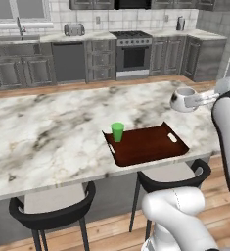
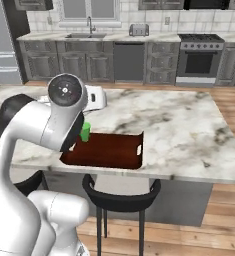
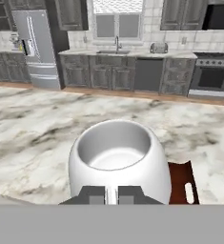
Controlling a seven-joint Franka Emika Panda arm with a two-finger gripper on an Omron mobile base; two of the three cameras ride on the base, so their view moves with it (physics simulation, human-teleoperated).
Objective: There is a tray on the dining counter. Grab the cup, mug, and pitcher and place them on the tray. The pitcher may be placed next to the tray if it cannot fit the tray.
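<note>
My gripper [image 3: 111, 194] is shut on the handle of the white mug [image 3: 118, 157], whose open mouth faces up. In the left base view the mug [image 1: 183, 99] hangs in the air above the dining counter [image 1: 48, 132], behind and right of the dark red-brown tray [image 1: 150, 147], with the gripper [image 1: 203, 100] on its right side. The green cup [image 1: 118, 132] stands upright in the tray's far left corner. From the right base view the cup [image 2: 85, 132] and tray [image 2: 109, 150] sit just behind my arm, and the mug [image 2: 96, 97] peeks out beside the elbow. The pitcher is out of view.
Two black stools [image 1: 53, 208] [image 1: 172, 176] stand under the counter's near edge. Behind the counter run the cabinets with a stove [image 1: 133, 54], a sink [image 2: 86, 35] and a fridge [image 3: 35, 47]. My own elbow [image 2: 66, 107] covers part of the tray's left side.
</note>
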